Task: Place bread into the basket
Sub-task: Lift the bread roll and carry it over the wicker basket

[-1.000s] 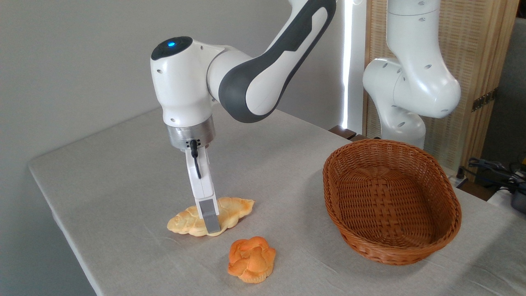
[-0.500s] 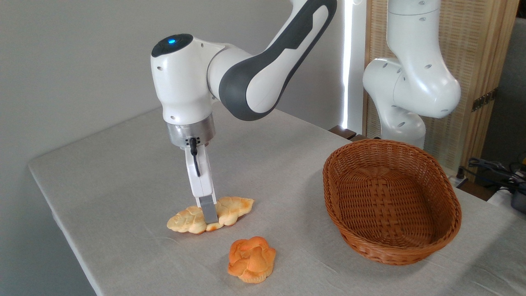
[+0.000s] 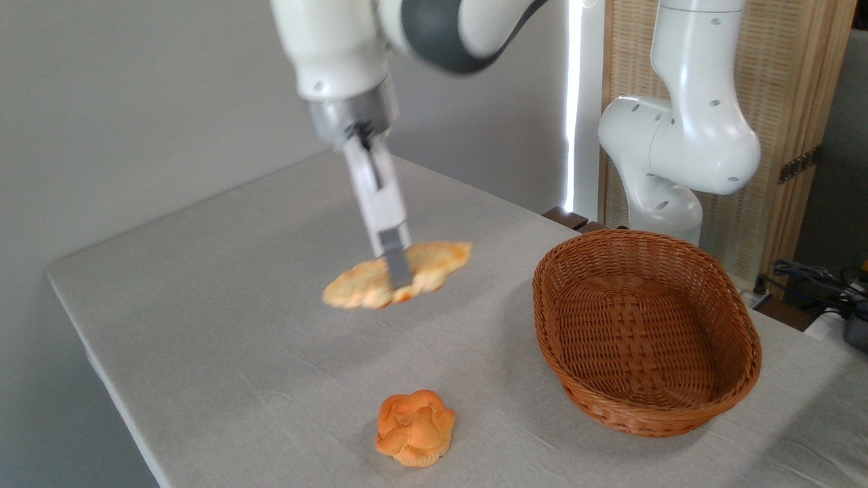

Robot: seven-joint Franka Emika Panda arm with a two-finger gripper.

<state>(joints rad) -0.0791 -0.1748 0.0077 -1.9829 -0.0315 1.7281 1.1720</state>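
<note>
The bread (image 3: 434, 266), a long flat pale golden braided loaf, hangs in the air above the middle of the table, blurred by motion. My gripper (image 3: 399, 271) is shut on its middle, fingers pointing down from the arm above. The basket (image 3: 644, 407), an oval brown wicker one with a thick rim, stands on the table to the right of the loaf and holds nothing.
A small round orange knotted bun (image 3: 415, 428) lies on the grey tablecloth (image 3: 203, 325) near the front edge. The arm's white base (image 3: 678, 156) rises behind the basket. Cables (image 3: 814, 278) lie at the far right.
The gripper closed on the loaf, then lifted it off the table and carried it up and to the right, toward the basket. The bun and basket stayed put.
</note>
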